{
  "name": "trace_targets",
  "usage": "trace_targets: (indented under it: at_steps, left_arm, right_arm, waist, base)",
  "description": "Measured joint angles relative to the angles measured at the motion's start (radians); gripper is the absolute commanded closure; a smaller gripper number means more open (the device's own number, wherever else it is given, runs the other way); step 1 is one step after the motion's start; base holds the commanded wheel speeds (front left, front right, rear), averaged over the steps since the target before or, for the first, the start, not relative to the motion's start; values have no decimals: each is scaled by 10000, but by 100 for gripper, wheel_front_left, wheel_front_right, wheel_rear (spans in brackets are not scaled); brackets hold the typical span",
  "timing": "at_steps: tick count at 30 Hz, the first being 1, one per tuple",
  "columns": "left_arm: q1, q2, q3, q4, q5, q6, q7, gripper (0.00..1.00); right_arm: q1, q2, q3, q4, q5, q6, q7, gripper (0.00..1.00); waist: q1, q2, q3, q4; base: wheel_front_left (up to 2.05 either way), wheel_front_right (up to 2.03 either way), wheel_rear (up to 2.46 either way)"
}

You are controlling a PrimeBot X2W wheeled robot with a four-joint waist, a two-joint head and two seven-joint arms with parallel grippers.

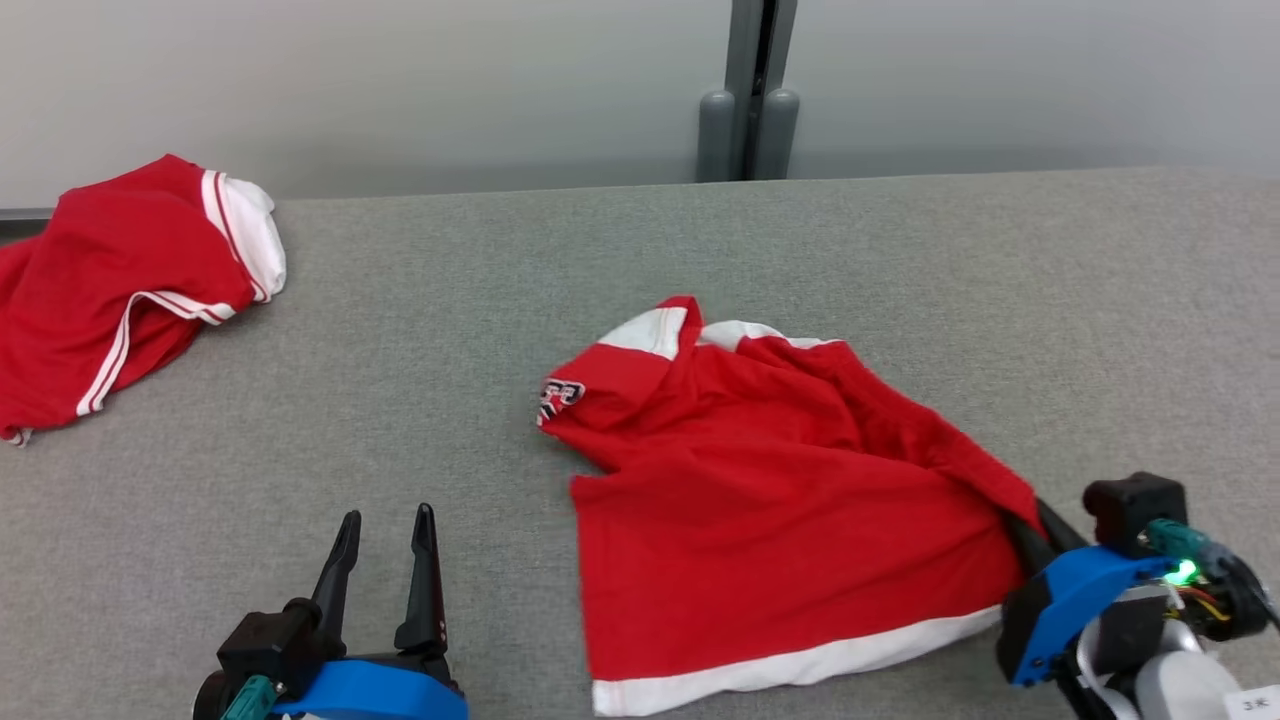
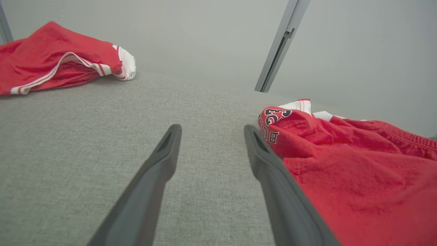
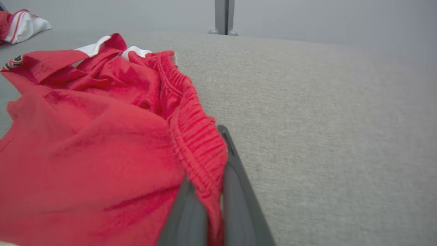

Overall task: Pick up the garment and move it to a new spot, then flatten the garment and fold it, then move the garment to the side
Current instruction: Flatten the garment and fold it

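Observation:
The garment (image 1: 770, 500) is a pair of red shorts with white trim, lying crumpled on the grey table (image 1: 600, 250) in the middle right of the head view. It also shows at the right of the left wrist view as the garment (image 2: 358, 171). My right gripper (image 1: 1035, 525) is shut on its elastic waistband at the right corner; the right wrist view shows the ribbed waistband (image 3: 198, 150) pinched between the two fingers (image 3: 235, 191). My left gripper (image 1: 385, 560) stands open at the lower left, just left of the shorts, with nothing between its fingers (image 2: 153, 177).
A second red garment with white stripes (image 1: 120, 290) lies bunched at the table's far left edge, also seen as that pile (image 2: 58, 58). A grey post (image 1: 750, 90) rises behind the table's far edge against a pale wall.

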Motion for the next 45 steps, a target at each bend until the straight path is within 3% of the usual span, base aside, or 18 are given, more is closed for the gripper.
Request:
trace_targets:
  at_steps: [6,13,17,21,22,23,24,25,35,41,45]
  left_arm:
    - [-33,0,-44,-36,-58,4,0,0]
    - [-141,0,-81,-4,-59,2,0,0]
    - [-297,-2,-125,19,-88,-4,0,0]
    - [-357,0,-253,69,-163,-12,0,0]
    - [-403,0,-282,84,-165,-13,0,0]
    - [-439,2,-314,88,-165,-13,0,0]
    - [-446,0,-345,96,-169,-13,0,0]
    - [-443,0,-353,109,-180,-12,0,0]
    - [-405,0,-368,151,-215,15,0,0]
    - [-403,0,-435,146,-249,15,0,0]
    - [-303,0,-493,163,-257,15,0,0]
  right_arm:
    - [499,224,-1185,-924,-685,0,453,100]
    - [399,616,-316,-1609,-472,0,813,100]
    - [-434,777,163,-1110,-525,0,911,100]
    - [-1229,886,-75,144,-863,0,888,100]
    - [-1386,894,-222,464,-1129,0,834,87]
    - [-1522,901,-382,763,-1290,0,786,66]
    - [-1628,905,-508,1030,-1361,0,686,40]
    - [-1720,913,-589,1235,-1386,0,575,0]
    - [-2228,940,-357,2080,-533,0,-497,0]
    - [-2152,941,-228,1530,-481,0,-637,0]
    - [-1313,777,-198,721,-412,0,-245,0]
  waist:
    - [0,0,43,-240]
    - [0,0,213,-151]
    - [0,1,273,81]
    - [0,0,316,373]
    - [0,0,320,450]
    - [0,0,326,521]
    - [0,0,331,583]
    - [0,0,339,626]
    - [0,0,249,458]
    - [0,0,166,342]
    - [0,0,76,264]
  base:
    - [0,0,0]
    - [0,0,0]
    - [0,0,0]
    - [0,0,0]
    - [0,0,0]
    - [0,0,0]
    - [0,0,0]
    - [0,0,0]
    - [0,0,0]
    - [0,0,0]
    - [0,0,0]
